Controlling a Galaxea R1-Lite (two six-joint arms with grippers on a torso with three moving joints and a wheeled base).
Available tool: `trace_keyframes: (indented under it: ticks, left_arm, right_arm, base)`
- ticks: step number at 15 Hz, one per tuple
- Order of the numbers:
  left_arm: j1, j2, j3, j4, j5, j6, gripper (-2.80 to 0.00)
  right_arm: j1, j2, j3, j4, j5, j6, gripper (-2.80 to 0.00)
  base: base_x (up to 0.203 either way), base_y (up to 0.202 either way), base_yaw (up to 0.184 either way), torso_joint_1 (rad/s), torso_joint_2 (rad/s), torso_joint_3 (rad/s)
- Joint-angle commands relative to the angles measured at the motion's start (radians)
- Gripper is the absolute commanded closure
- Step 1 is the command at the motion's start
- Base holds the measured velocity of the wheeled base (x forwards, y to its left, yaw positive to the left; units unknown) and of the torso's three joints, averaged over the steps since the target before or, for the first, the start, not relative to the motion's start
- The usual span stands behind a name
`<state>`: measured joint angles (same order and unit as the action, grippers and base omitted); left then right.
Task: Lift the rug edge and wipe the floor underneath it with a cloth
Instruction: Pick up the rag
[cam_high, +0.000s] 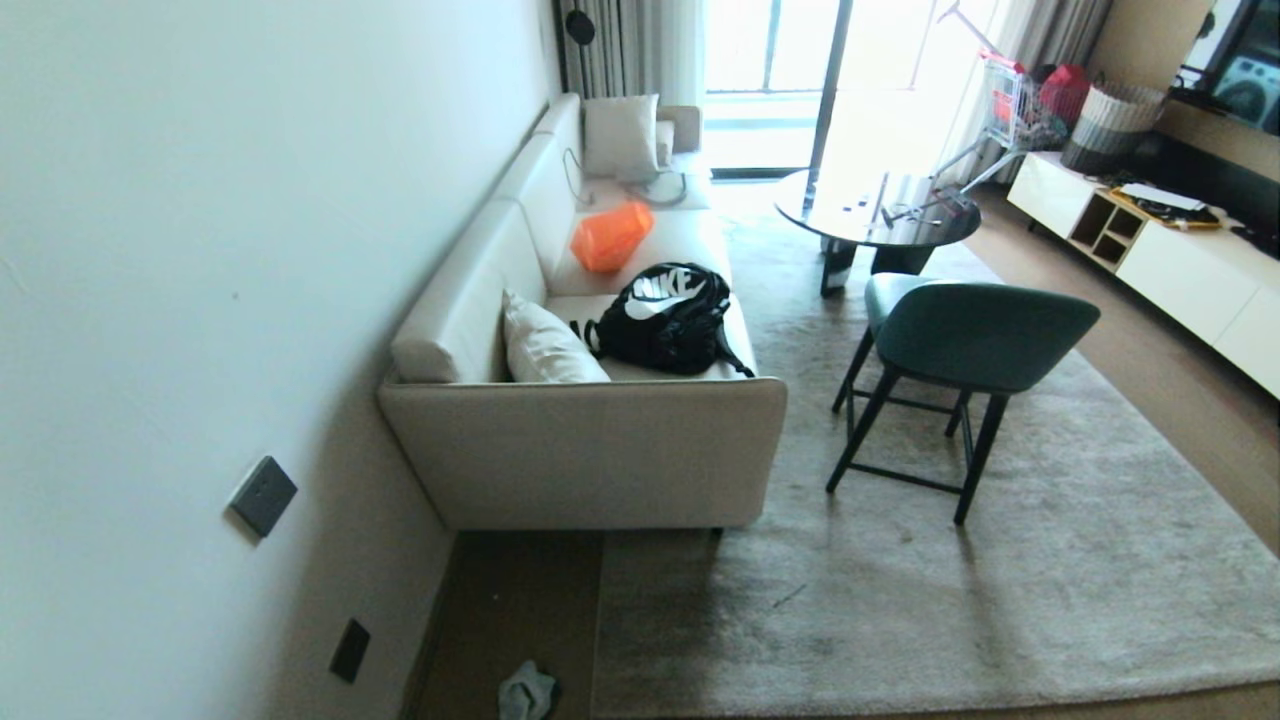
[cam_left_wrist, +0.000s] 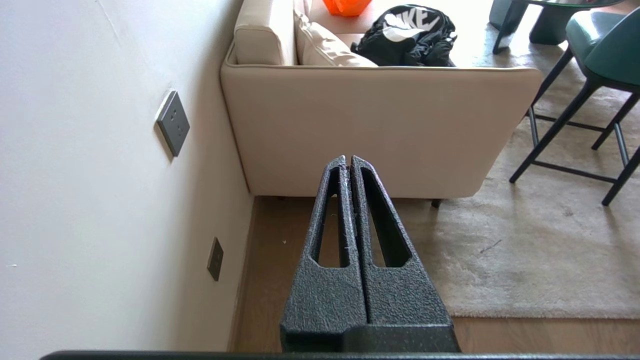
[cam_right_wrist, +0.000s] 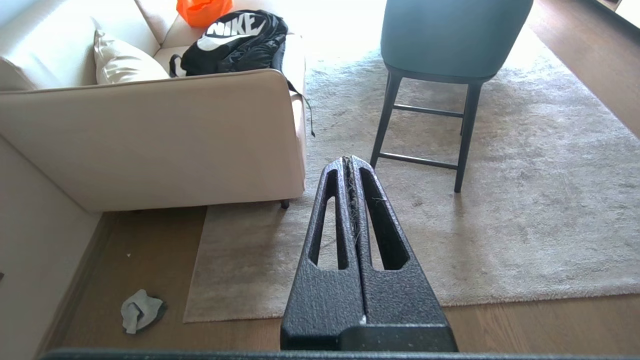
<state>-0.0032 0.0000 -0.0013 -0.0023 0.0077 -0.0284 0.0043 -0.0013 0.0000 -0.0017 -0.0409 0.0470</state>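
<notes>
Both pincers, left pincer (cam_left_wrist: 348, 161) and right pincer (cam_right_wrist: 351, 161), are pressed together and hold nothing. Nothing is begun yet: the rug (cam_high: 1000, 560) lies flat, the cloth (cam_right_wrist: 140, 310) sits crumpled on the floor (cam_right_wrist: 130, 245) just beside its corner, not yet picked up.

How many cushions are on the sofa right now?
2. One white cushion leans in the near corner of the sofa beside the black backpack; the other cushion stands at the far end. More may be hidden behind the backpack.
</notes>
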Motion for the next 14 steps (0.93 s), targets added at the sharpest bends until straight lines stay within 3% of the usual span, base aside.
trace_keyframes:
  ticks: [1,14]
  left_arm:
    - [0.0,0.0,0.0,-0.001,0.0,-0.001,0.0]
    - [0.0,0.0,0.0,-0.001,0.0,-0.001,0.0]
  right_arm:
    - [0.0,0.001,0.0,0.0,-0.001,0.001,0.0]
    - [0.0,0.001,0.0,0.0,-0.001,0.001,0.0]
  base:
    - [0.0,0.0,0.0,0.0,0.0,0.0]
    - [0.0,0.0,0.0,0.0,0.0,0.0]
